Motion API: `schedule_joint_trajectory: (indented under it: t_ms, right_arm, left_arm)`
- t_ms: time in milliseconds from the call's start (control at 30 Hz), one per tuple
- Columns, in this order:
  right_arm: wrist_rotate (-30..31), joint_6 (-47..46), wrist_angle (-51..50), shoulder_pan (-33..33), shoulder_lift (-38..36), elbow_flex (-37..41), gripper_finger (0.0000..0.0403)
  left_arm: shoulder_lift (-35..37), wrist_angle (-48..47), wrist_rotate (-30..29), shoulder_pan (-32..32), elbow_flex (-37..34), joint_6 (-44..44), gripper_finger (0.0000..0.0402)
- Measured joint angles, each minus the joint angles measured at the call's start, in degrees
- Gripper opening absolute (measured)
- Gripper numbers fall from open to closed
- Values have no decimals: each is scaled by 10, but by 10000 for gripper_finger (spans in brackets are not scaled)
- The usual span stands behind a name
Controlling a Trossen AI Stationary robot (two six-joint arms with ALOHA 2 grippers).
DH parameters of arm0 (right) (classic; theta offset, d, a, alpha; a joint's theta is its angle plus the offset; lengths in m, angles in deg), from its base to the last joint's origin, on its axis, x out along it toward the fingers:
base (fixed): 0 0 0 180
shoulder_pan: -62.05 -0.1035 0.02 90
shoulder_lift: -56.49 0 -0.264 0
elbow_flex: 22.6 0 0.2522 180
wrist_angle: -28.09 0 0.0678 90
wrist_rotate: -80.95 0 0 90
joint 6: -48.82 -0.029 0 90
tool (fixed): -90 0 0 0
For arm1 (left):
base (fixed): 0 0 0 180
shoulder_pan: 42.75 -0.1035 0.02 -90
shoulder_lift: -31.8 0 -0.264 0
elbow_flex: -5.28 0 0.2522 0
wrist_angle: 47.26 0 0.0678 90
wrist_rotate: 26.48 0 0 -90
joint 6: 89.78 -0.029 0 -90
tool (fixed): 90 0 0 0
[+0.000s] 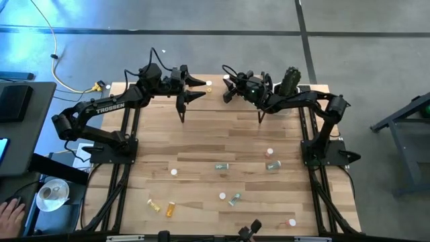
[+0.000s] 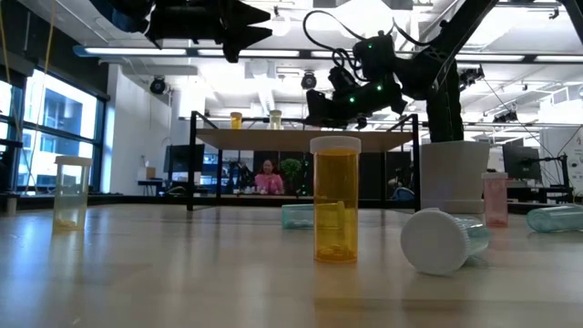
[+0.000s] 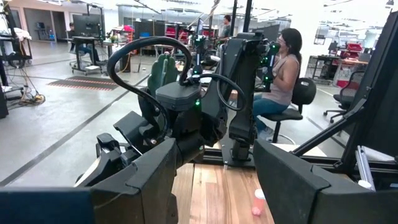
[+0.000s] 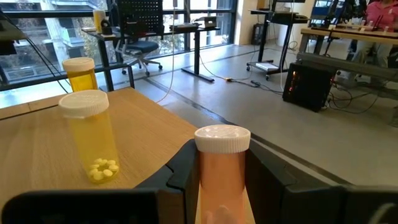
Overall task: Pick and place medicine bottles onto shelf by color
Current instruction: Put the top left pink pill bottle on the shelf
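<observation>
The shelf stands at the table's far edge, a light-wood board on black legs. A yellow bottle and an orange bottle stand upright on it. My right gripper reaches level over the shelf from the right, shut on a pink medicine bottle with a white cap. My left gripper hangs open over the shelf's left part, facing the right one, with nothing between its fingers. More medicine bottles lie scattered on the near half of the table. My right gripper pinches the pink bottle's body between its two fingers, just below the white cap. The fingers come level from the table's right side. The bottle stands upright in the hold above the shelf board; its bottom is out of view, so whether it rests on the board I cannot tell.
On the table are lying green bottles, an orange one and a yellow one. A cactus in a white pot stands at the far right, beside the shelf. A person sits beyond the table.
</observation>
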Motion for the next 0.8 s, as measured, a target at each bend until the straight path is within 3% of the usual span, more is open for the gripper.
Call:
schedule_joint_trajectory:
  t_ms: [800]
  right_arm:
    - [-17,12,1,-7,0,1,92]
  left_arm:
    - [0,0,0,0,0,0,204]
